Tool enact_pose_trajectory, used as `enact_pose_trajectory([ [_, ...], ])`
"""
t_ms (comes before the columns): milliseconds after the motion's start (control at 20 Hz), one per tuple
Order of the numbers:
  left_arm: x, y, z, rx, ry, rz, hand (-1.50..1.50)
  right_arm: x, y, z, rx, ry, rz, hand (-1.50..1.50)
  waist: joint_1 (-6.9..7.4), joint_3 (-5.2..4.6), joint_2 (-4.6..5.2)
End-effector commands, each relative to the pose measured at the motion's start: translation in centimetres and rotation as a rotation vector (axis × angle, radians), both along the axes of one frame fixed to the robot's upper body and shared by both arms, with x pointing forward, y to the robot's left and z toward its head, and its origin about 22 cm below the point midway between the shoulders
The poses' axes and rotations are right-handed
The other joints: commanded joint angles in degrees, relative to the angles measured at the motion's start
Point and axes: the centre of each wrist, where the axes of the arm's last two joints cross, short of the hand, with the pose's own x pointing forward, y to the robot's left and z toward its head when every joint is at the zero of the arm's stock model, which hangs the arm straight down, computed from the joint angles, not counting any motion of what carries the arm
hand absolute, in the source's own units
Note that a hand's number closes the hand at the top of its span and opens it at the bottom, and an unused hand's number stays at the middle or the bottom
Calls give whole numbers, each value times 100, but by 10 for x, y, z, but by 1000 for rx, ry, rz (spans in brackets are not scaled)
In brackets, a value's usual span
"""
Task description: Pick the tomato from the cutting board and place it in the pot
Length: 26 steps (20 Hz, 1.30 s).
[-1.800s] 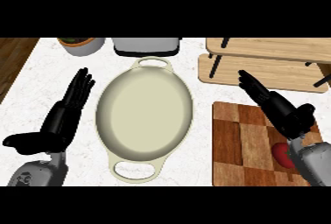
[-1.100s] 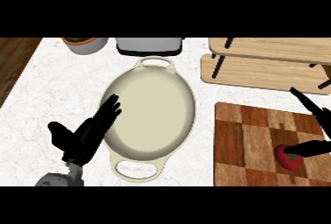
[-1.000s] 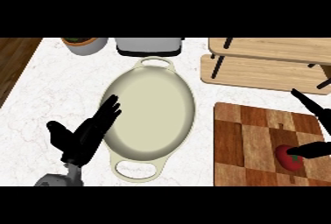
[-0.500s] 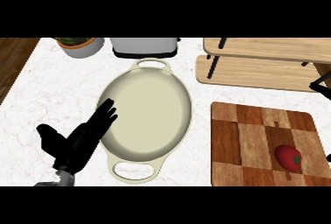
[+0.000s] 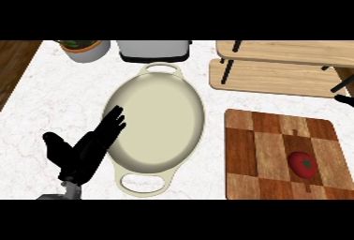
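Red tomato (image 5: 302, 163) — checkered brown board (image 5: 256, 140) (cream pot (image 5: 159, 117)).

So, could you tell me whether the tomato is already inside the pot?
No, the tomato lies on the cutting board, to the right of the pot and apart from it.

We see the pot (image 5: 155, 122), a cream oval with a loop handle at each end. It stands upright just right of the left hand (image 5: 83, 152), whose straight fingers cross its left rim. Beyond the pot, farther right of that hand, the board (image 5: 256, 154) lies flat, chequered in light and dark wood. The tomato (image 5: 303, 163), red with a green stem spot, rests on the board's right part, well apart from the hand.
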Motion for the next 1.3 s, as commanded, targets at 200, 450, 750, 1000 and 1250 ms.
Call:
enact_pose_trajectory([
  [200,-2,7,10,-1,-8,-3,0,-19,32,-8,61,47,-37,-150,43,8,8],
  [450,10,-8,0,0,3,-9,0,-23,43,-67,24,91,-17,-150,63,11,23],
  [750,-14,0,1,8,-1,-22,0,-24,44,-80,-132,69,-43,-150,106,12,19],
  [1000,12,-17,-5,3,-28,-8,0,-13,53,-89,-180,46,-61,-150,86,9,28],
  [1250,1,-7,-16,-3,-16,-10,0,-25,29,-97,-172,56,-50,-150,70,9,23],
])
